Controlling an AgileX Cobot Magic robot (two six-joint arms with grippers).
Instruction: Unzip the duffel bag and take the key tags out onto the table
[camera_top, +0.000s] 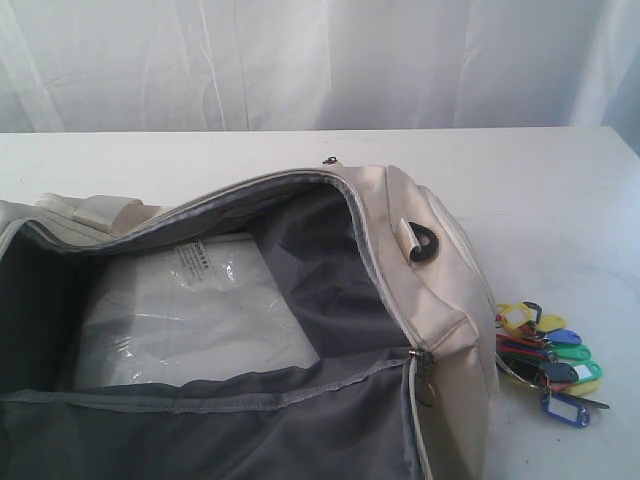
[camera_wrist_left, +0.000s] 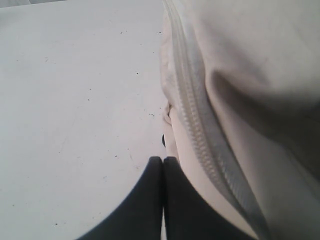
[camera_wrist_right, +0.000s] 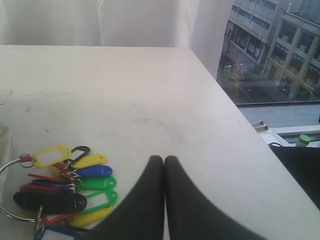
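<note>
Exterior view shows one duffel bag (camera_top: 440, 300) lying unzipped and wide open on the table (camera_top: 560, 190), with one clear-wrapped white packet (camera_top: 200, 310) inside. One bunch of key tags (camera_top: 550, 360) lies on the table at three o'clock, just beside the bag. Two grippers show. The left gripper (camera_wrist_left: 163, 165) is pressed together beside the bag. The right gripper (camera_wrist_right: 164, 165) is pressed together near the tags. Both hold nothing.

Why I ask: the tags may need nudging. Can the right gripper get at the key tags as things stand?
Probably yes: the right gripper, shut, hangs beside the key tags on the table, nothing between. It would need to open first.
</note>
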